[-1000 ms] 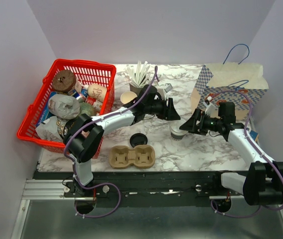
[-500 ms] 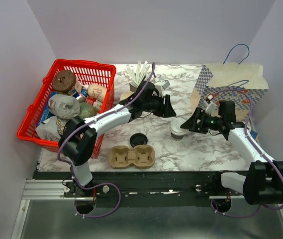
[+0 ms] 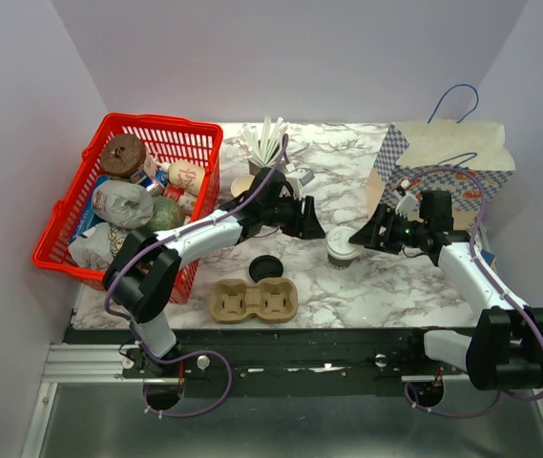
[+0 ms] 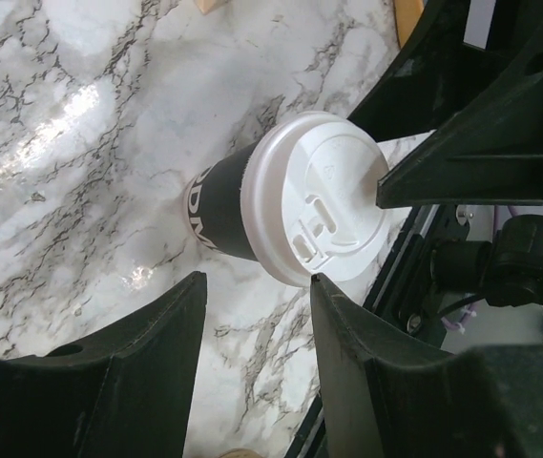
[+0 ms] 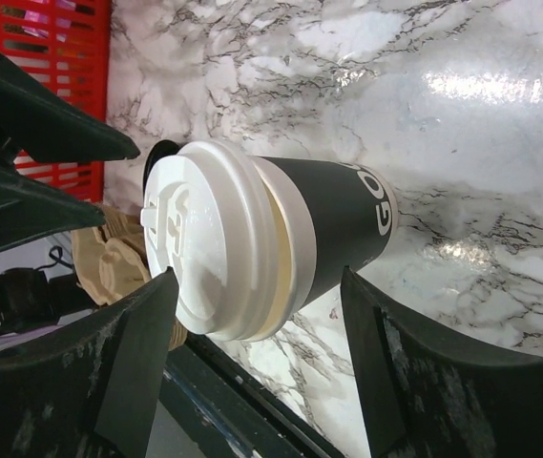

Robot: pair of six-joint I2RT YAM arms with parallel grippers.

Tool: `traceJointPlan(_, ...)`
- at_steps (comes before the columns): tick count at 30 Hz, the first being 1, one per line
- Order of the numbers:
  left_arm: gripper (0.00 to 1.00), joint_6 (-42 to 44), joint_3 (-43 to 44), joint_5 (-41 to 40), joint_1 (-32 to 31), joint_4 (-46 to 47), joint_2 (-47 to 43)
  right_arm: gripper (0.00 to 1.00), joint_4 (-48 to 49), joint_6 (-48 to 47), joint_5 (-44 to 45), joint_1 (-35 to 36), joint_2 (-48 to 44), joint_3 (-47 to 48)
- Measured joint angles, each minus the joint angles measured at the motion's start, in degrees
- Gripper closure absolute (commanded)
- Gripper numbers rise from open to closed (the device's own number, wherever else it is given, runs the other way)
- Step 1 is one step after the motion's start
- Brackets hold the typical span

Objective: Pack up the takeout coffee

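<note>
Coffee cup [image 3: 340, 248] stands upright a little right of the middle of the tabletop [image 3: 347, 181]. Its white lid is up and its dark body down, so its long axis rises straight off the marble.

The right hand [image 3: 365, 236] reaches in level from the cup's right side. In its wrist view its two fingers [image 5: 128, 372] are spread and flank the cup [image 5: 281, 239], one on each side at about the height of the lid's rim. They sit very near the cup, but we cannot tell whether either pad touches it yet. We take the step in hand to be the grasp itself.

The left hand [image 3: 311, 221] sits just left of the cup and slightly farther back. Its fingers [image 4: 156, 353] are also spread and hold nothing, and the cup [image 4: 290, 205] lies just beyond their tips.

The right arm is the nearer one, both to the cup and to the checked paper bag [image 3: 443, 167] at the far right. We judge the bag to be where the cup is headed. A squeeze on the dark body below the lid would be safer, since pressure on the lid could pop it off.

Farther out lie a black lid [image 3: 264, 267] and a cardboard cup carrier [image 3: 254, 299], near and to the left. A red basket [image 3: 161, 121] full of goods stands at the far left.
</note>
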Motion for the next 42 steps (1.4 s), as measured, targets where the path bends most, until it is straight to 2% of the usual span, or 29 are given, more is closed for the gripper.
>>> traceJointPlan(6,0.46,-0.68,0.13,2.27,-0.07,2.67,0.92,0.28,-0.37,-0.79,1.07,-0.02,0.00,0.15)
traceJointPlan(24,0.49,-3.98,3.30,5.33,-1.03,6.97,5.35,0.29,-0.37,-1.11,0.66,-0.02,1.09,0.70)
traceJointPlan(34,0.49,-5.09,5.20,6.10,-1.22,8.44,6.69,0.23,-0.33,-0.98,-0.63,-0.02,1.36,0.81)
traceJointPlan(42,0.47,-5.31,7.04,5.90,-1.75,8.92,7.65,0.23,-0.33,-0.98,-1.57,-0.02,1.38,0.81)
